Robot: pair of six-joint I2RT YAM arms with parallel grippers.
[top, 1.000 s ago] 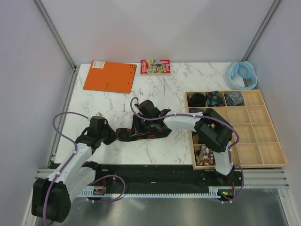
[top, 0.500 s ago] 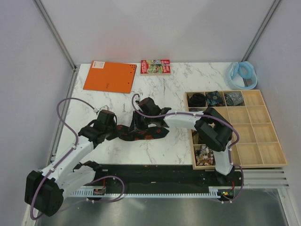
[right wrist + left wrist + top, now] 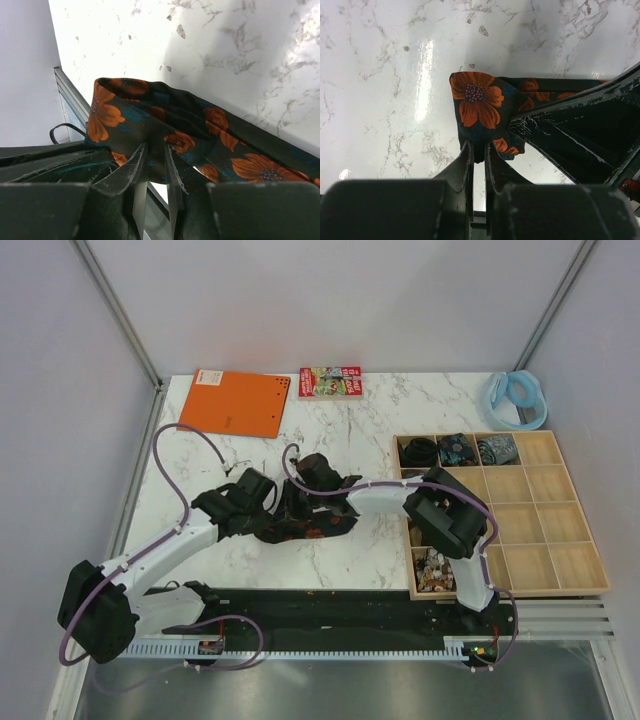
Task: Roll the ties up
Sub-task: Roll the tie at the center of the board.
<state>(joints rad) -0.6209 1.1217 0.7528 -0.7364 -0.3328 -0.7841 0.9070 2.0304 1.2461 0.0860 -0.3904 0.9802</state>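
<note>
A black tie with orange-red flowers [image 3: 318,527] lies bunched on the marble table, between the two arms. My left gripper [image 3: 264,504] is shut on the edge of its folded end; in the left wrist view that tie [image 3: 479,102] is pinched at my left gripper [image 3: 479,151]. My right gripper [image 3: 300,498] sits just to the right, almost touching the left one. It is part open at a fold of the same tie [image 3: 200,131], with cloth between the jaws of my right gripper [image 3: 156,152]. Three coiled ties [image 3: 457,448] lie in the tray's top row.
A wooden compartment tray [image 3: 560,540] stands at the right, with small mixed items in a near-left cell [image 3: 433,570]. An orange notebook [image 3: 235,403] and a small colourful box [image 3: 330,381] lie at the back. A pale blue ring [image 3: 515,395] sits back right.
My left arm has risen a little with the tie's end, staying close to the right gripper. The right gripper has stayed in place and its jaws have narrowed a little.
</note>
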